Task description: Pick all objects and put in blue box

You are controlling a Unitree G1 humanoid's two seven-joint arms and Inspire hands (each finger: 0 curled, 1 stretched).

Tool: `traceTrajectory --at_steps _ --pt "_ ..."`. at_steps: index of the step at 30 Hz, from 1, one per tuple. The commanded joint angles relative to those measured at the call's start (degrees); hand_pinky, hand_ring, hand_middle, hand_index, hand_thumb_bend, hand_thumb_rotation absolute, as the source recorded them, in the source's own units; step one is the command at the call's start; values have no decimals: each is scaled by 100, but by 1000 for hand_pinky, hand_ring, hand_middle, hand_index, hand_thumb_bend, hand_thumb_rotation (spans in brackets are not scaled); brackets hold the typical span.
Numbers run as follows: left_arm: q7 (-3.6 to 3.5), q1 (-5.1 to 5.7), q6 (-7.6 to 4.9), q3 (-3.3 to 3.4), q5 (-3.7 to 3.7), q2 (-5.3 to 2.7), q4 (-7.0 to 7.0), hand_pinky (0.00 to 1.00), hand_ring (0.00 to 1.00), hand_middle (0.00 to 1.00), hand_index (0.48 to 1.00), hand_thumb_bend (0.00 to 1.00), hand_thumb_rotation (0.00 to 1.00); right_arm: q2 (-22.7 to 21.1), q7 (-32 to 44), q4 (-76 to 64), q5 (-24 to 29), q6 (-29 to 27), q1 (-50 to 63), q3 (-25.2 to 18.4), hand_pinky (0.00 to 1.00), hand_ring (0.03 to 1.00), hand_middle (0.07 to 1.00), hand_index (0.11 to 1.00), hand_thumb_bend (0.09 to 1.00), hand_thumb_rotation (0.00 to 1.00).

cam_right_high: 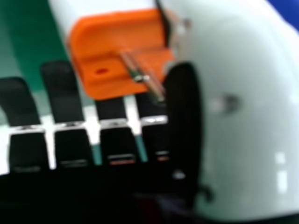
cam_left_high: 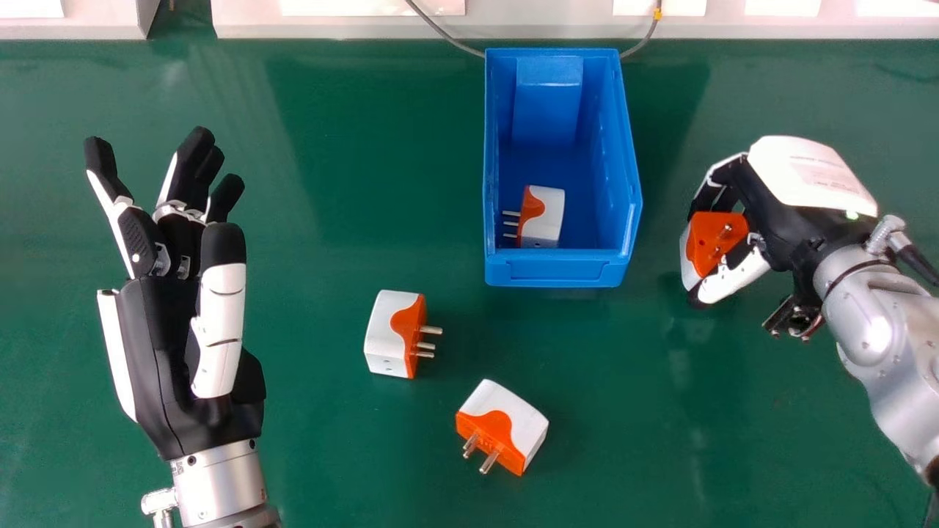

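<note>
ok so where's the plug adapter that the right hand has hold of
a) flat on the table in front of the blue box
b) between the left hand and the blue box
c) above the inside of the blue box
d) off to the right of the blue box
d: the right hand grips the orange and white adapter to the right of the blue box, outside its wall.

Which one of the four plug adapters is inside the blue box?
The adapter lying at the near end of the box. Two others lie on the green table; the right hand holds the fourth.
</note>
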Motion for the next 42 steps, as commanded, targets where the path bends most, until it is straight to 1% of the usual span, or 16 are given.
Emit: traceTrajectory --at_steps 1,5,9,11,13,16,18,21,23,25,28,31,32,35,38,42 --pt "-47 45 -107 -15 17 -288 -61 875 894 875 873 705 592 -68 -197 -669 94 58 197 -285 351 438 490 499 501 0" --pt "-42 48 -97 -20 17 -297 -77 872 892 873 869 707 583 14 -131 -2060 160 271 834 -636 353 417 477 514 499 0" --pt "-25 33 -72 -9 20 -289 -91 869 890 871 867 705 582 177 -175 -3408 9 458 1478 -821 346 408 472 531 497 0" --pt "-20 25 -70 -4 46 -275 -85 870 891 871 866 702 584 286 -290 -3909 -66 436 1722 -878 338 405 472 535 496 0" --pt "6 25 -48 -4 93 -274 -101 871 893 871 866 706 588 419 -501 -4336 -172 295 1912 -918 332 403 474 539 495 0" --pt "25 26 -21 -18 106 -291 -137 866 894 877 865 717 585 565 -775 -4555 -183 -7 1987 -925 322 401 476 545 493 0" --pt "55 26 -15 -15 133 -304 -154 863 894 877 865 721 582 633 -914 -4526 -154 -323 1921 -868 315 399 478 548 492 0" --pt "112 30 -32 1 207 -308 -145 858 889 873 864 728 587 758 -920 -4498 -239 -583 1755 -699 336 396 481 530 495 0" --pt "135 30 -37 -1 234 -302 -147 859 890 875 865 728 590 888 -923 -4364 -356 -666 1604 -544 350 392 477 525 496 0" --pt "144 23 -28 -8 227 -297 -155 859 890 877 866 726 591 1016 -891 -4130 -377 -733 1451 -386 350 391 475 523 497 0" --pt "162 -3 -52 -2 272 -274 -137 857 894 886 868 721 590 1145 -802 -3525 -427 -793 1139 -166 355 416 473 510 499 0" --pt "192 -32 -66 12 304 -280 -119 857 895 887 869 717 591 1239 -887 -2794 -502 -837 768 -19 354 418 467 513 499 0" --pt "201 -42 -83 17 320 -281 -107 855 893 886 871 705 596 1264 -966 -2477 -509 -898 616 22 347 413 467 532 497 0" --pt "204 -57 -116 18 326 -279 -91 854 890 883 873 695 601 1328 -1539 -1188 -724 -1082 58 209 330 400 473 532 495 0" --pt "209 -46 -124 7 315 -291 -100 856 889 880 874 692 604 1338 -1974 -338 -797 -1277 -252 331 316 407 486 523 495 0" --pt "166 -38 -144 -13 233 -284 -108 862 891 883 875 689 600 1337 -2397 496 -867 -1411 -469 469 321 416 482 525 496 0"
